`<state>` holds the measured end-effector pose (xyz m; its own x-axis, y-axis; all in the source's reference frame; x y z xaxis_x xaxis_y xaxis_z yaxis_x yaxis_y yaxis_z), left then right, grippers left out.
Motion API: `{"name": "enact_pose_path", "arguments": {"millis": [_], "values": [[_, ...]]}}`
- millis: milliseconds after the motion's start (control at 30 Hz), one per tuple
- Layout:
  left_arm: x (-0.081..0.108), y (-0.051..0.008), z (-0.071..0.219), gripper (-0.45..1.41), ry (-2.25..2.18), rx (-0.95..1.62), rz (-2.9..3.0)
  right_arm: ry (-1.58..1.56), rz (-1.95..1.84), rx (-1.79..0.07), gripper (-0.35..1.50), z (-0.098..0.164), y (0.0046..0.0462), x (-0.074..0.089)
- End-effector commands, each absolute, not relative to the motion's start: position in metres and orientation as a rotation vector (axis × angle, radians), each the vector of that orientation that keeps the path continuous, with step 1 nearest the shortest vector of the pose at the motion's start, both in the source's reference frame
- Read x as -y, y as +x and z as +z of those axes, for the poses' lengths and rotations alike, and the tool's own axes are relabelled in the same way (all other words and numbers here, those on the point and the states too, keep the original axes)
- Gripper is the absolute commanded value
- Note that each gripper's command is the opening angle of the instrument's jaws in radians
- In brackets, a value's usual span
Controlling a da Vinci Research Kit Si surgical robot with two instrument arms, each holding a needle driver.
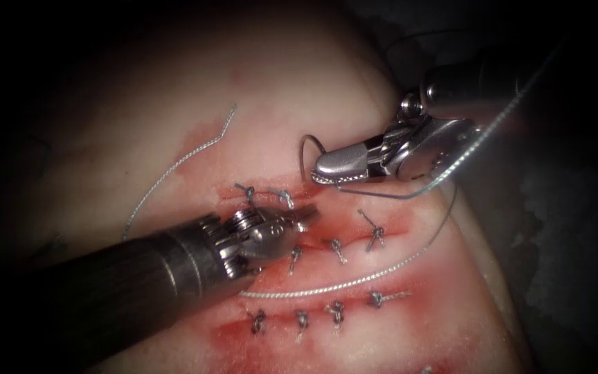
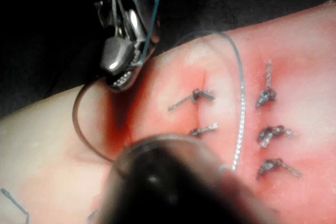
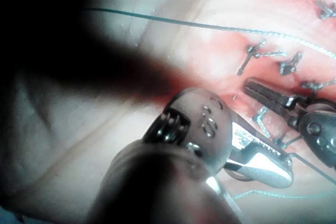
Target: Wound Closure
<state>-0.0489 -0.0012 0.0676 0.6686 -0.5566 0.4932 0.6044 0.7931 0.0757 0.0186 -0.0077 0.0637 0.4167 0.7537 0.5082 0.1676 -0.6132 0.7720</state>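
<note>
Holding the needle (image 1: 307, 154) in the right claw (image 1: 321, 174), upper centre-right of the endoscope view. Jaws clamped on it near one end of the curve; rest of the arc bows out left and up from the tip, clear of the tissue (image 1: 174, 111), not in it. Free end not resolved, so pointing direction unclear. Chord of the curve running roughly vertical in frame, just above the upper row of stitches (image 1: 264, 194).

Left claw (image 1: 306, 218) sitting lower centre, directly below the needle, on the red fluid (image 1: 354, 221) beside the cut. Jaws look closed or nearly so, nothing seen between them; cannot say for sure.

Thread (image 1: 354, 280) trailing from the right claw, looping down right and back left across the tissue between the two stitch rows. Loose thread piece (image 1: 174, 166) lying at upper left.

Right arm has the needle; left claw near, below it.
</note>
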Motion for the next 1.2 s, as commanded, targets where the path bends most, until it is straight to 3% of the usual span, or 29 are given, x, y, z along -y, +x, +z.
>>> {"name": "enact_pose_path", "arguments": {"millis": [33, 1200], "values": [[0.0001, -0.0496, 0.0677, -0.45, -0.1, 0.524, -0.659, 2.035, 1.177, -0.783, -0.35, 0.064, 0.0194, 0.0067], [0.0008, -0.0491, 0.0686, -0.45, -0.097, 0.495, -0.606, 2.224, 1.427, -0.614, -0.35, 0.0651, 0.0193, 0.0038]]}}
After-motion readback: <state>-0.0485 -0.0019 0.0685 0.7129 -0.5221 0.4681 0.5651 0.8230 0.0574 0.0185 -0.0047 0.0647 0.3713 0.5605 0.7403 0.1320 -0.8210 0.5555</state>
